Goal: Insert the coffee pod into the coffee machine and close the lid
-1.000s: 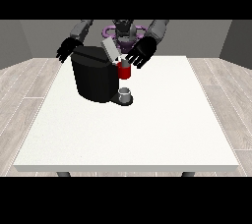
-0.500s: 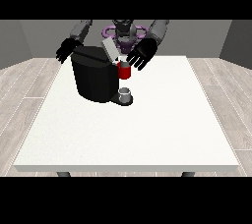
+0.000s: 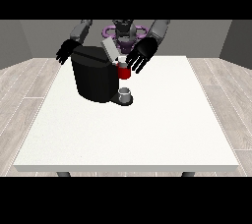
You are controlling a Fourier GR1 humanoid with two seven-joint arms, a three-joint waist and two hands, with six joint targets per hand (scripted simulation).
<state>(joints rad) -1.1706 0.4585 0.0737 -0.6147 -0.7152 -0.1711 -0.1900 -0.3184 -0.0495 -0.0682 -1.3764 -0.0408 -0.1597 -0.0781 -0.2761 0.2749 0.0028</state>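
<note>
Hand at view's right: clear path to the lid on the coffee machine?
Probably not. The hand at the view's right hangs open just beside the raised lid of the coffee machine, with the coffee pod in the red holder between them.

White table [image 3: 147, 134] on a pale plank floor [image 3: 24, 85] (grey walls, seemingly).
</note>
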